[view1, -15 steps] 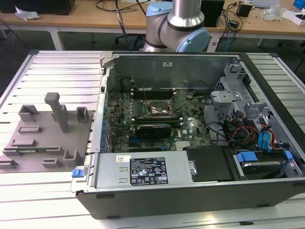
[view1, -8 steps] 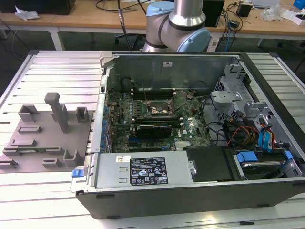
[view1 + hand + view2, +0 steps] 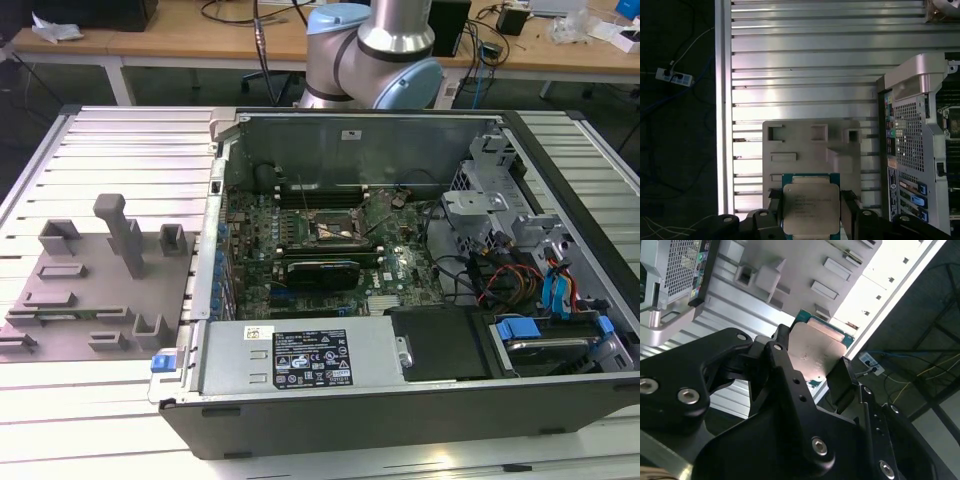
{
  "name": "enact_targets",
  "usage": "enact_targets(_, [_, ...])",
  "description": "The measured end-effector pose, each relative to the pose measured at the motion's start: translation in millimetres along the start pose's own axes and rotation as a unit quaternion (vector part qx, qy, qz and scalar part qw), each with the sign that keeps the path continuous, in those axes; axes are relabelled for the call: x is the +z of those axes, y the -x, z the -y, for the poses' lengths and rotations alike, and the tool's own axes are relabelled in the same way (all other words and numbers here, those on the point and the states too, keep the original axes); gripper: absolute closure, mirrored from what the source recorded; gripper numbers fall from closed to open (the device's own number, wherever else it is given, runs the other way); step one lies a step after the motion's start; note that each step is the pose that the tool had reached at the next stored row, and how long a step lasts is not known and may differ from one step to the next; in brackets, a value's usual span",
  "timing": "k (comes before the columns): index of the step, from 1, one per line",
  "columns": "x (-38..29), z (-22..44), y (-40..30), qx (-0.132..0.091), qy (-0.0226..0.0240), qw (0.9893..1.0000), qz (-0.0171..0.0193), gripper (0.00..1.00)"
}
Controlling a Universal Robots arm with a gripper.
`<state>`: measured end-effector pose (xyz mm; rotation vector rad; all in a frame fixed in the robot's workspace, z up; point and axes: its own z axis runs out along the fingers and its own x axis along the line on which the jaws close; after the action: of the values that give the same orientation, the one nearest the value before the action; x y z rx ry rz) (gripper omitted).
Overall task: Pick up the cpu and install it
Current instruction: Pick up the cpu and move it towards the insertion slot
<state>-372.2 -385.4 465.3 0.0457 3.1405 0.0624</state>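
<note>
In both wrist views the cpu (image 3: 810,202) (image 3: 817,345), a flat square chip with a silvery top and a green edge, sits between the black fingers of my gripper (image 3: 811,212) (image 3: 812,360), which is shut on it from two sides. It hangs high above the ribbed metal table (image 3: 805,65), over the grey fixture plate (image 3: 810,145). In the exterior view the open computer case (image 3: 400,425) lies on the table, and the dark socket frame (image 3: 335,228) shows in the middle of its motherboard. The arm's joints (image 3: 375,50) rise behind the case.
The grey fixture plate (image 3: 90,285) with posts and blocks lies at the exterior view's left of the case. Cables, drive bays and blue connectors (image 3: 520,290) crowd the case's right side. A power supply (image 3: 300,358) sits along its front. Wooden desks (image 3: 150,30) stand behind.
</note>
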Motion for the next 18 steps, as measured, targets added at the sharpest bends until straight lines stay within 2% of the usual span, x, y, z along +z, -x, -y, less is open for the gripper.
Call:
enact_targets(10, [0.0,-0.5,17.2,0.000,0.0000,1.0000,-0.0004,0.45])
enact_targets(18, [0.1,-0.7,24.3,0.000,0.0000,1.0000,-0.0003,0.45])
